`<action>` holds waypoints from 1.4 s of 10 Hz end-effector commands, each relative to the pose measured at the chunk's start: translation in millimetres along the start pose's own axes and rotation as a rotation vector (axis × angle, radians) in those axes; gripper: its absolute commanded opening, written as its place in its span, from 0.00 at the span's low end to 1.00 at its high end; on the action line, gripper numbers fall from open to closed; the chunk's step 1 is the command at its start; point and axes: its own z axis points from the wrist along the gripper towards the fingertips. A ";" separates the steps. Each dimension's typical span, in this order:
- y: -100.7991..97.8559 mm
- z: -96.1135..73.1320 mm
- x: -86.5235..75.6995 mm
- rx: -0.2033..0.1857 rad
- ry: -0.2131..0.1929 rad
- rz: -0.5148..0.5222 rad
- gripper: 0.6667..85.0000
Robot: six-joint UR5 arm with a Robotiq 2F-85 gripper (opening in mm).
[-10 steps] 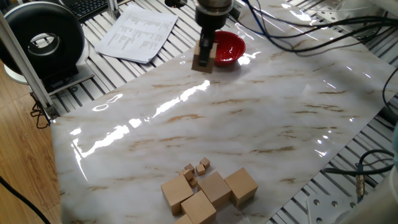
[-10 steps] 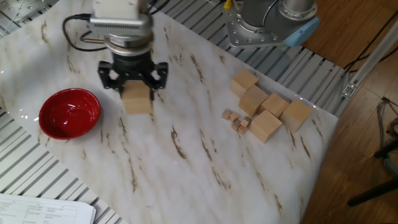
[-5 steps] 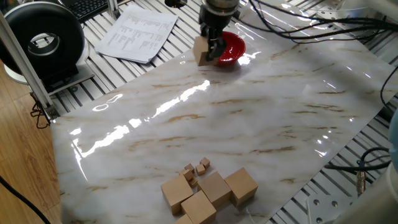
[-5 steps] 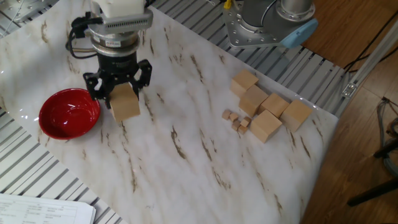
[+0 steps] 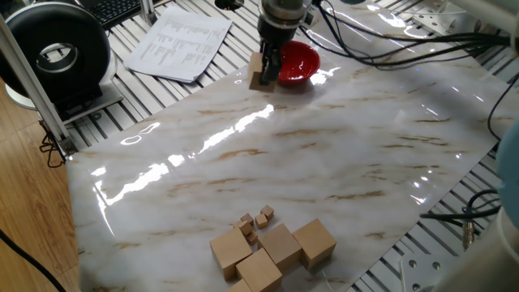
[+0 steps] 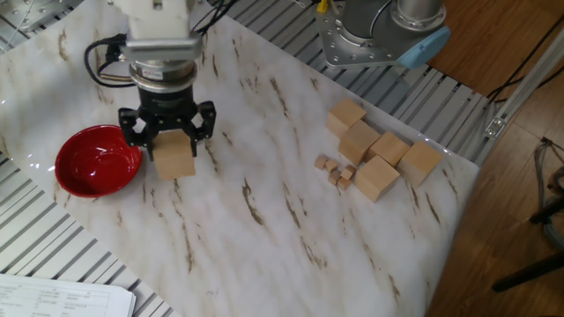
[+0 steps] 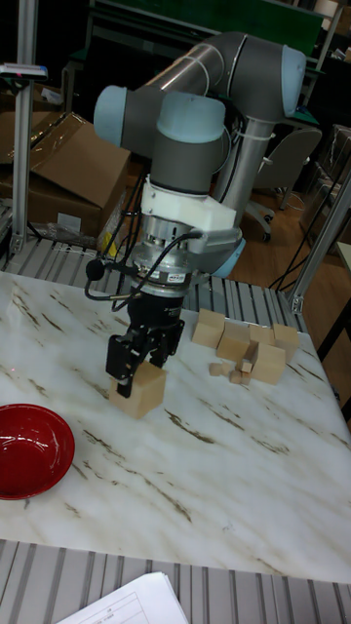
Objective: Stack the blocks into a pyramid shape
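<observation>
Tall fixed view: hand clenched on a block beside the red bowl, which holds nothing.

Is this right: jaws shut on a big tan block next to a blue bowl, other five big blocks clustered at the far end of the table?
One thing is wrong: the bowl is red, not blue, as the other fixed view shows. The rest holds: the gripper has its jaws shut on a big tan block beside that bowl, and the other five big blocks sit clustered at the far end of the table.
</observation>
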 end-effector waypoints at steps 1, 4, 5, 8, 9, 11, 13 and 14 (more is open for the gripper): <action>7.5 0.4 8.6 -0.039 0.033 0.109 0.00; 19.8 0.3 0.2 -0.084 0.043 0.460 0.00; 35.0 1.4 -18.2 -0.156 0.010 0.560 0.00; 30.3 9.5 -36.7 -0.109 0.054 0.672 0.00; 31.9 10.8 -36.5 -0.079 0.087 0.670 0.00; 32.8 10.7 -30.2 -0.045 0.115 0.623 0.00; 30.0 10.4 -25.2 -0.029 0.130 0.619 0.00; 32.8 10.2 -25.2 -0.039 0.133 0.617 0.00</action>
